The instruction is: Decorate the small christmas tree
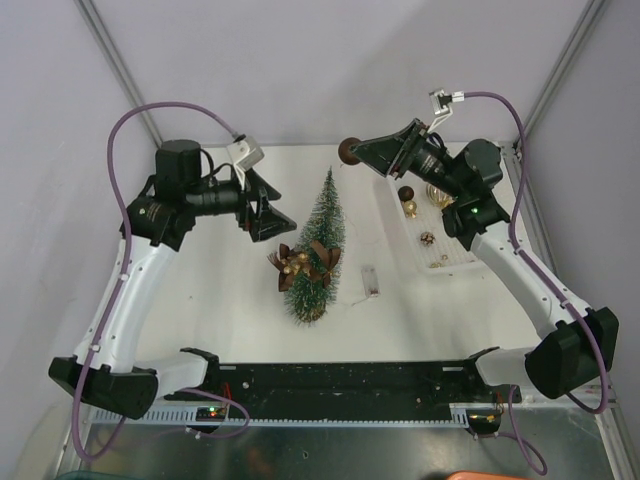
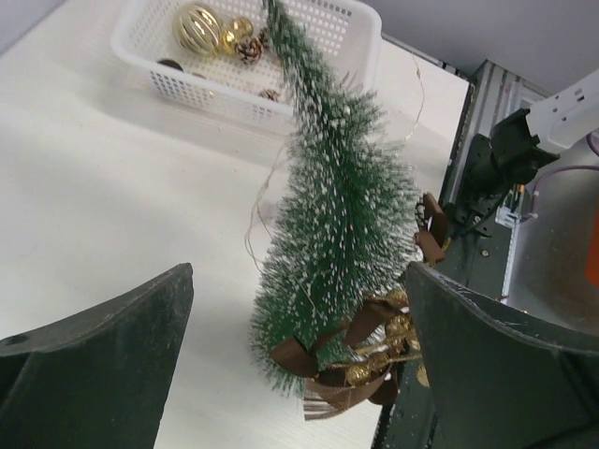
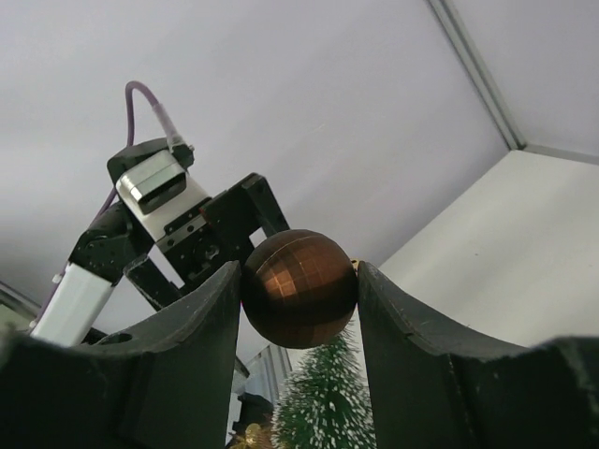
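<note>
Frosted green tree (image 2: 342, 215), bow (image 2: 318, 360) near base, ahead of spread left jaws. Right jaws pinch bauble (image 3: 299, 288); facets visible only wrist-side.

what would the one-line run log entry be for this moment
right gripper: shut on brown bauble, raised | left gripper: open near small christmas tree | tree: brown bow on | white basket: gold bauble inside

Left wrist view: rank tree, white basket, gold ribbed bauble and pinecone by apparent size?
1. small christmas tree (nearest the camera, so its lead over the basket is unsure)
2. white basket
3. gold bauble
4. pinecone
</note>
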You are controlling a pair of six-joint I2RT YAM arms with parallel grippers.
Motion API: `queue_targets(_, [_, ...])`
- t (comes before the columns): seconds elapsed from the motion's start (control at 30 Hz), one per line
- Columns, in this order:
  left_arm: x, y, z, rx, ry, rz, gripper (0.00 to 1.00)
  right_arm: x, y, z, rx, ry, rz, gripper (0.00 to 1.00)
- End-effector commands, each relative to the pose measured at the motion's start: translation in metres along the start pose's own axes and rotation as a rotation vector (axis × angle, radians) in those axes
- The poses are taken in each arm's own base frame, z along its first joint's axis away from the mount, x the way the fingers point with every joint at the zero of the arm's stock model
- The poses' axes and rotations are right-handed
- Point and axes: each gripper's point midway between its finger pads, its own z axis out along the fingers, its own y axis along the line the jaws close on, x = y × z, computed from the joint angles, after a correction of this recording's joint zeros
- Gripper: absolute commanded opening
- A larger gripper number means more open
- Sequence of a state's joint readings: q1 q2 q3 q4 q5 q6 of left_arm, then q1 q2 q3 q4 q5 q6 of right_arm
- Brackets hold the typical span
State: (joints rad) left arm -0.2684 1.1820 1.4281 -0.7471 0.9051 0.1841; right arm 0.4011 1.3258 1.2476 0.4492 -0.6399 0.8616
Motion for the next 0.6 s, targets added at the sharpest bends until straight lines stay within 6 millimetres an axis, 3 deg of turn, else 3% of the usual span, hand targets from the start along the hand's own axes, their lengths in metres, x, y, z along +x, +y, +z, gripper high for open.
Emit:
queue_targets(0.0, [-0.033,-0.007,-0.003,0.025,-0.054,0.053,1.00,-0.015,0.029,0.005,-0.099,-0.039,-0.043,0.39])
queue_targets(0.33, [-0.055,-0.018,0.015,0.114,-0.066,0.050,1.00,-0.014,0.033,0.012,-0.121,-0.048,-0.052,0.38])
queue_targets(0.57, [-0.050,-0.026,0.028,0.159,-0.044,0.042,1.00,-0.007,0.035,0.021,-0.148,-0.037,-0.034,0.38])
